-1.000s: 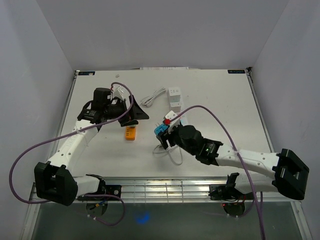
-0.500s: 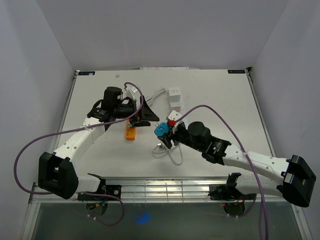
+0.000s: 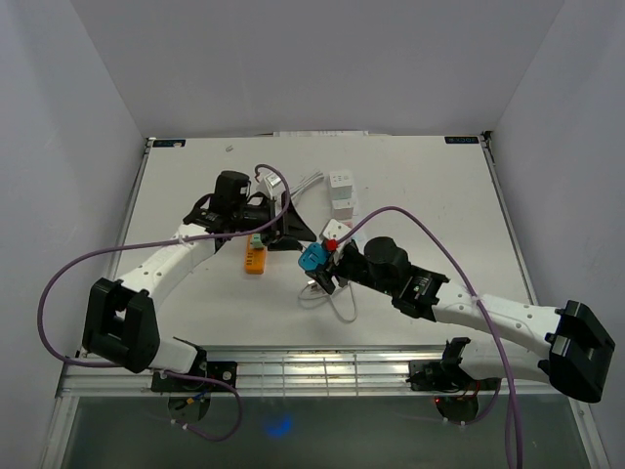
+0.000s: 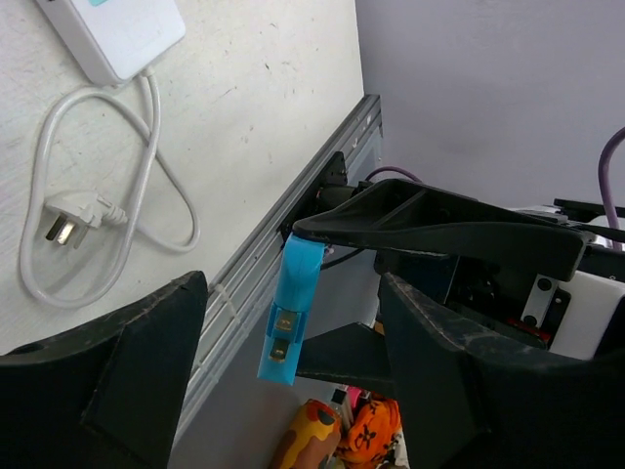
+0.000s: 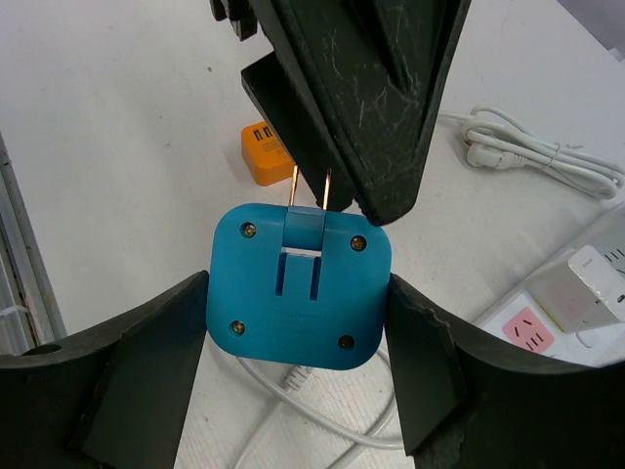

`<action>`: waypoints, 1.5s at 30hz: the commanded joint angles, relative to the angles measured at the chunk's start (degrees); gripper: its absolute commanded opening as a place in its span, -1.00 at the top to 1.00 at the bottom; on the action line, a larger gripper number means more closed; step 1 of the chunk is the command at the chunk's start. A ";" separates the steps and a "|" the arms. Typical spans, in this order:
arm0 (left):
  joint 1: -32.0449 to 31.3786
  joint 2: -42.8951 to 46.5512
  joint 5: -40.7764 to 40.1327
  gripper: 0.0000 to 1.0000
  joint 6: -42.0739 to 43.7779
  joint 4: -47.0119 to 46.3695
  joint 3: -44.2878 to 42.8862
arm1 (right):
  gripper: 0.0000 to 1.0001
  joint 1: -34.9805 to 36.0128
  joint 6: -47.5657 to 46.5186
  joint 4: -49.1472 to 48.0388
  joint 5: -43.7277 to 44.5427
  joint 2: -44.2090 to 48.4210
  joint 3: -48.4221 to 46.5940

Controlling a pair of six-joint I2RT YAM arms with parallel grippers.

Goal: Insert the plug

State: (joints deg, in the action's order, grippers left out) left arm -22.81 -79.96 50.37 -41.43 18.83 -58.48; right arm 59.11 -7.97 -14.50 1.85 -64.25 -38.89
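Top external: right jaws grip the blue plug (image 3: 314, 257) over the bench (image 3: 430, 186), just beside the white power strip (image 3: 332, 228), with the left jaws close alongside. Left wrist: my left jaws stand open on either side of the plug, not touching it. Right wrist: the prongs point toward the left jaws. I judge this a handover. Next, the left jaws must close squarely on the plug body.

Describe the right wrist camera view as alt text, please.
A square blue plug is clamped between the right pincer's black fingers, its two metal prongs pointing toward the left pincer close ahead. Behind lie an orange adapter, a white power strip and white cable on the white table.
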 commanded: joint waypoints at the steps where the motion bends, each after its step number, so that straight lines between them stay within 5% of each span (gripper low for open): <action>1: -1.36 -1.06 2.19 -0.61 1.17 -1.34 0.56 | -0.18 -0.22 -1.44 -1.76 -0.53 -0.61 -2.94; 5: -2.59 -2.12 3.24 -0.45 1.88 -1.34 0.47 | -0.16 -0.14 -1.61 -1.67 -0.09 -1.40 -3.12; 12: -2.86 -2.57 4.65 0.24 2.85 -1.16 1.00 | -0.12 -0.23 -1.96 -2.46 0.17 -1.41 -2.42; 15: -2.86 -2.30 5.17 0.39 3.02 -1.25 0.91 | -0.14 -0.23 -1.96 -2.46 0.53 -1.06 -2.06; 21: -2.86 -2.13 6.14 1.00 3.02 -1.78 0.82 | -0.59 -0.23 -1.61 -3.25 0.44 0.00 -1.01; 28: -2.68 -0.63 7.02 1.00 2.31 -4.94 1.97 | -0.98 -0.40 -1.17 -2.29 0.36 2.02 -0.57; 37: 3.81 2.18 7.73 1.00 4.78 -3.62 0.91 | -0.91 -4.17 1.98 3.34 -6.93 6.50 -0.75; 45: 6.64 6.92 9.48 1.00 4.09 -9.50 3.36 | -0.97 -16.56 18.04 -0.25 -24.42 7.38 -0.31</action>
State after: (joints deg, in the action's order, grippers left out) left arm -15.86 -76.73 56.60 -37.21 14.15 -56.55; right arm 46.33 0.69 -11.31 -13.17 -57.43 -39.24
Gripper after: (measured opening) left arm 0.290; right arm 0.978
